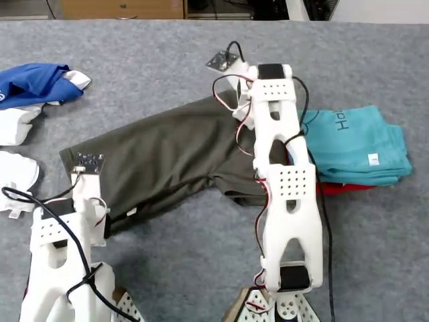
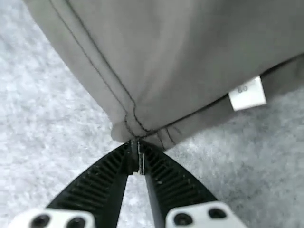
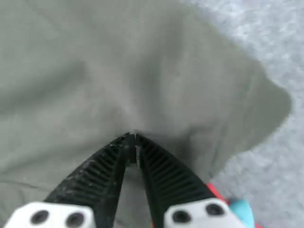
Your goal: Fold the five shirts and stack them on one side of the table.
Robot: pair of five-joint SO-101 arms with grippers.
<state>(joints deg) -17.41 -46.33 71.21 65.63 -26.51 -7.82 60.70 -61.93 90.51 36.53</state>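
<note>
- The left gripper (image 2: 137,156) is clenched on the stitched hem corner of the olive-grey cotton shirt (image 1: 167,151). The shirt lies spread mid-table on the grey felt-like table cover (image 1: 201,268).
- The right gripper (image 3: 132,142) pinches the same shirt's soft cloth farther back, probably so both arms can fold it together.
- Beside that, a folded teal shirt (image 1: 355,144) rests on a folded red shirt (image 1: 342,188), forming the stack.
- At the left edge lie crumpled white shirts (image 1: 15,168), with a rumpled blue shirt (image 1: 37,82) beyond them.
</note>
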